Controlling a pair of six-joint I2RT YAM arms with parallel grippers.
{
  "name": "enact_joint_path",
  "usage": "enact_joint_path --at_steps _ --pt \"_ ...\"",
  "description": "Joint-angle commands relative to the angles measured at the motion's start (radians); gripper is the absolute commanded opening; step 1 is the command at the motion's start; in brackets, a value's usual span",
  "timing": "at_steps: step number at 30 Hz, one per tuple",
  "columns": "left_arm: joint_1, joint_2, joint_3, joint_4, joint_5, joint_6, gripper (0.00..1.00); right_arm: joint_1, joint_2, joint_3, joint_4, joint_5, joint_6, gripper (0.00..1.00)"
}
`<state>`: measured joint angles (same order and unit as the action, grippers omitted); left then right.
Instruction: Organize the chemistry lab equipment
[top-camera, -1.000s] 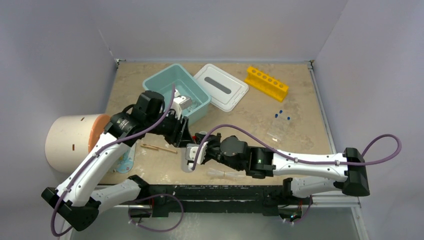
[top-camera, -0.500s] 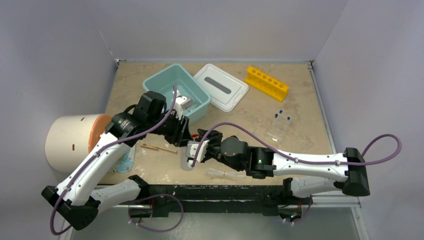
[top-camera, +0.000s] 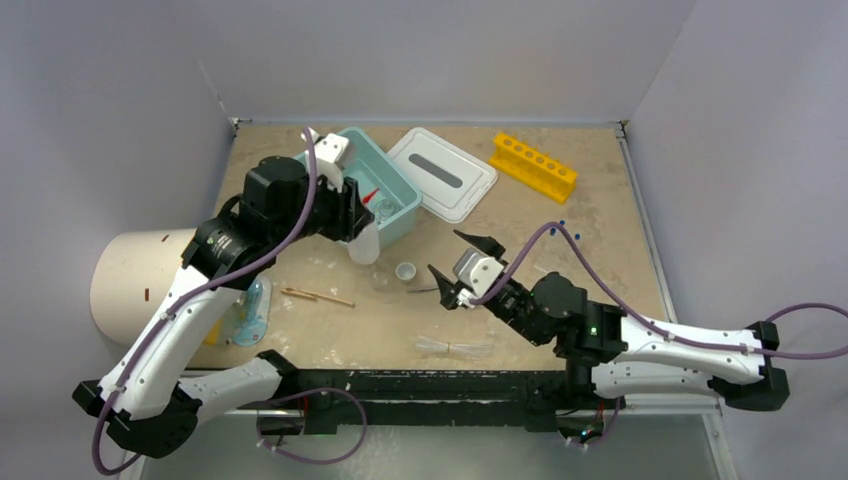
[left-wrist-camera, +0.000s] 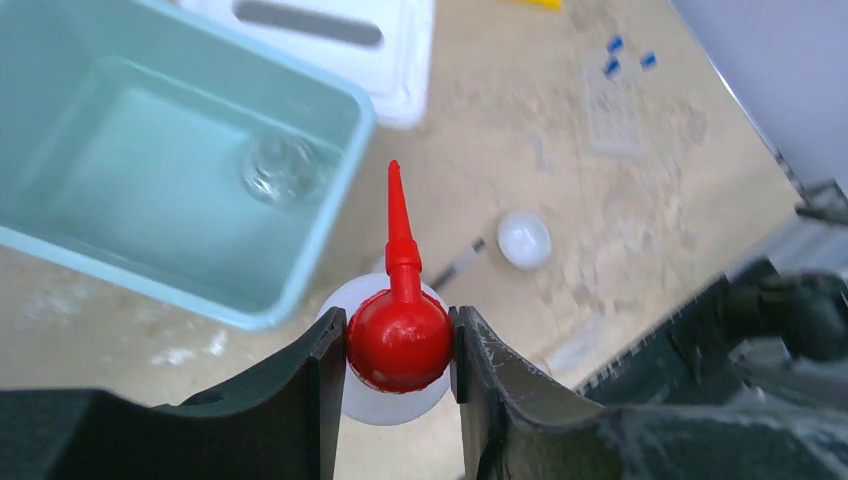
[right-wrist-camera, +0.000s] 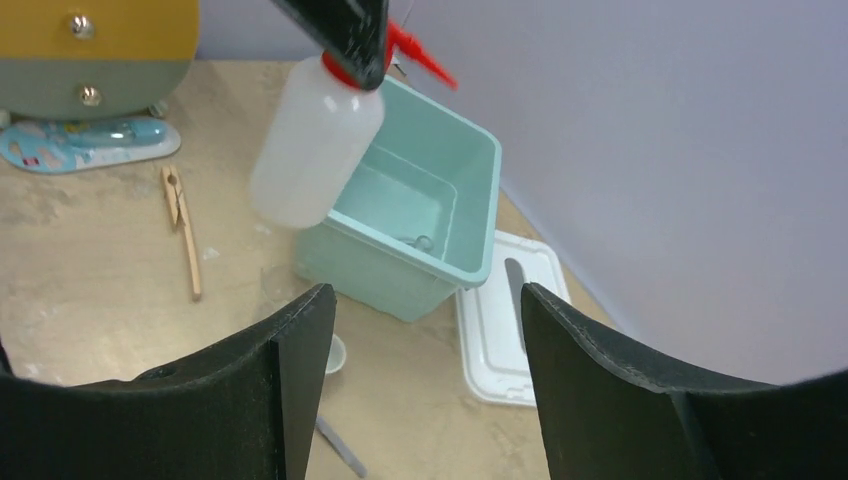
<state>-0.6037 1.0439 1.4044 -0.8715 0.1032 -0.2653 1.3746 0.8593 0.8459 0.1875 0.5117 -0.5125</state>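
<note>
My left gripper (left-wrist-camera: 398, 345) is shut on the red cap of the clear squeeze bottle (left-wrist-camera: 400, 335). It holds the bottle (top-camera: 364, 243) in the air beside the near wall of the teal tub (top-camera: 398, 186). The red nozzle points toward the tub. My right gripper (top-camera: 458, 258) stands open and empty over the table's middle, facing the bottle (right-wrist-camera: 315, 150). On the table lie a tiny white bowl (top-camera: 405, 271), metal tweezers (top-camera: 424, 290), wooden sticks (top-camera: 316, 295), clear tubes (top-camera: 455, 347) and tiny blue pieces (top-camera: 565, 230).
A small clear glass item (left-wrist-camera: 280, 168) lies inside the tub. The white lid (top-camera: 441, 172) rests right of the tub, with a yellow rack (top-camera: 533, 165) beyond it. The big cream cylinder (top-camera: 135, 280) lies at the left edge.
My right gripper has opened and drawn back to the right, away from the bottle. My left arm has lifted the bottle up and back toward the tub.
</note>
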Motion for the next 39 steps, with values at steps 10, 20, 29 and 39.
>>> enact_joint_path --at_steps 10,20,29,39 --pt "0.012 0.185 0.033 0.415 -0.387 0.12 0.0 0.006 -0.14 -0.155 0.125 0.093 0.272 0.7" --pt "0.098 0.258 -0.114 0.499 -0.306 0.047 0.0 0.006 -0.183 -0.189 0.14 0.064 0.329 0.71" --pt "0.12 0.258 -0.232 0.527 -0.203 -0.05 0.0 0.006 -0.175 -0.197 0.149 0.054 0.335 0.71" --pt "0.122 0.242 -0.375 0.633 -0.175 -0.112 0.0 0.006 -0.168 -0.195 0.152 0.062 0.342 0.71"
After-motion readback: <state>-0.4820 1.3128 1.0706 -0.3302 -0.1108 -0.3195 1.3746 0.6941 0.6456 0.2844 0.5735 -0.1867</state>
